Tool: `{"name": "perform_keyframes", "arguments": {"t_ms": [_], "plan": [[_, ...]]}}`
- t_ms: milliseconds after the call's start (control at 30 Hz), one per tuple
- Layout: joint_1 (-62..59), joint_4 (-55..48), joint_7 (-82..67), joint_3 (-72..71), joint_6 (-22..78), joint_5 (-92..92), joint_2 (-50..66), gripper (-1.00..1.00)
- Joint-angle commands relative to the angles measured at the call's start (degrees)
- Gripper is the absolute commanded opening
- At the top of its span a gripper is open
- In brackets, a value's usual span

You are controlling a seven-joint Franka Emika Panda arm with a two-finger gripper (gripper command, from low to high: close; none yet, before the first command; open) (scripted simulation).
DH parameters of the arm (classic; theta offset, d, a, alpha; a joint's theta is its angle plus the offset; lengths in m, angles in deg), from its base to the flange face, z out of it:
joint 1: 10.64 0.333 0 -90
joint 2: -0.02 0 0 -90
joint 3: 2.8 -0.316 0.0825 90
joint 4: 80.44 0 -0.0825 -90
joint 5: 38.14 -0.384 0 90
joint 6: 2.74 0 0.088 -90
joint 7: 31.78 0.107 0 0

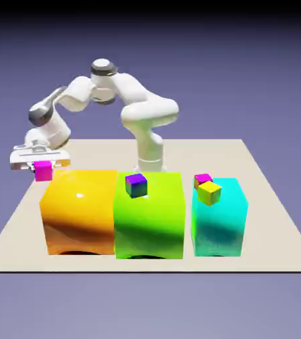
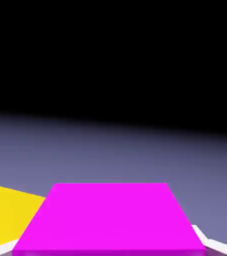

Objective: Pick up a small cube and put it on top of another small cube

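Note:
A small magenta-pink cube (image 1: 43, 171) hangs in my gripper (image 1: 42, 165), which is shut on it above the far left corner of the orange block (image 1: 79, 210). In the hand view that cube (image 2: 110, 217) fills the bottom middle and my white fingertips show on either side of it. A second small magenta-pink cube (image 1: 202, 178) rests on the cyan block (image 1: 219, 217), right behind a tiny yellow cube (image 1: 209, 193).
A green block (image 1: 149, 215) stands between the orange and cyan blocks, with a purple-topped cube (image 1: 136, 185) on it. The arm's base (image 1: 149, 159) rises behind the green block. In the hand view a patch of orange block (image 2: 8, 210) shows lower left.

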Motion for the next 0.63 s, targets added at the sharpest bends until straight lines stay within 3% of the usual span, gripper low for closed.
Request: {"name": "perform_keyframes", "arguments": {"t_ms": [0, 267, 533, 567, 600], "plan": [[0.89, 2.01, 2.47, -1.38, -1.01, 1.12, -0.44, -1.00], [7.40, 17.16, 20.71, -12.21, -8.65, 9.73, -3.62, -1.00], [20.08, 16.43, 17.39, -7.02, -20.28, 9.91, -4.81, -1.00], [20.08, 16.43, 17.39, -7.02, -20.28, 9.91, -4.81, 1.00], [20.08, 16.43, 17.39, -7.02, -20.28, 9.91, -4.81, 1.00]]}}
